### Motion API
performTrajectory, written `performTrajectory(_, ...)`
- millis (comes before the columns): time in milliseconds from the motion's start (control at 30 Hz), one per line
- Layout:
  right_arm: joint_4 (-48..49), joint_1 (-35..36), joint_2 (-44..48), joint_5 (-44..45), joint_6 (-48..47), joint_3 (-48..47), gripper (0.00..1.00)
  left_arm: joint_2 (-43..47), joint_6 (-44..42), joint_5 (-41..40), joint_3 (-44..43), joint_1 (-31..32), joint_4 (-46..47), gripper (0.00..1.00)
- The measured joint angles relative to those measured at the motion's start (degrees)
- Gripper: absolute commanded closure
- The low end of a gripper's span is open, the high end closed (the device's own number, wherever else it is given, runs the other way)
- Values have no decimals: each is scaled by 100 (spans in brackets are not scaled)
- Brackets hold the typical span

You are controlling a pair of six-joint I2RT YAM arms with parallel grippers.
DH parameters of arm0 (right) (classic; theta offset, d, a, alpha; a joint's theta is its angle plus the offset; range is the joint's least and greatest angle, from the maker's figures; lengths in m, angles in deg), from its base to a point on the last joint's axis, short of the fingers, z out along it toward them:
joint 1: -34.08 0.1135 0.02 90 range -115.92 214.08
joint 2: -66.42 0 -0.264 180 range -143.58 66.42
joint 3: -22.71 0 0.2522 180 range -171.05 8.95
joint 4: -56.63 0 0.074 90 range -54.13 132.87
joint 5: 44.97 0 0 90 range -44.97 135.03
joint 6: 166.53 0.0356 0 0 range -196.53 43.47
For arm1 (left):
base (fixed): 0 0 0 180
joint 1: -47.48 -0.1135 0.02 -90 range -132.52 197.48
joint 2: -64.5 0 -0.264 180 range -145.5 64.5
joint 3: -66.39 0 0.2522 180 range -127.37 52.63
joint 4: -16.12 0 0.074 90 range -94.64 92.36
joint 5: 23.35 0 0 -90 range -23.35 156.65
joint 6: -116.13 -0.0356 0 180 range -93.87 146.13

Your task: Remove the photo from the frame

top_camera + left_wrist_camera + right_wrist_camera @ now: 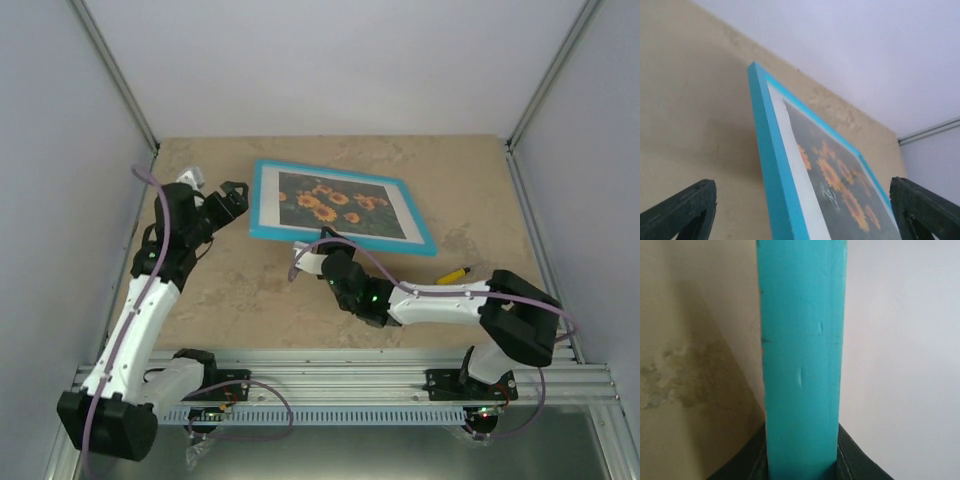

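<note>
The turquoise frame (262, 200) is held face up above the back middle of the table, the sunflower photo (335, 203) inside it under a white border. My right gripper (325, 243) is shut on the frame's near edge; in the right wrist view the turquoise edge (800, 350) runs up between the dark fingers (852, 460). My left gripper (234, 194) is open and empty at the frame's left edge. In the left wrist view its fingertips (687, 207) stand wide apart on either side of the frame's side (771, 170) and the photo (840, 182), not touching them.
A small yellow pen-like object (452, 273) lies on the table just behind the right arm. Grey walls enclose the table on the left, back and right. A metal rail (340, 372) with the arm bases runs along the near edge.
</note>
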Motion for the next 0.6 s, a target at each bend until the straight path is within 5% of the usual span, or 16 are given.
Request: performTrajectory(600, -3460, -977, 1296, -2055, 2946, -2533, 100, 1047, -125, -925, -50, -37, 400, 0)
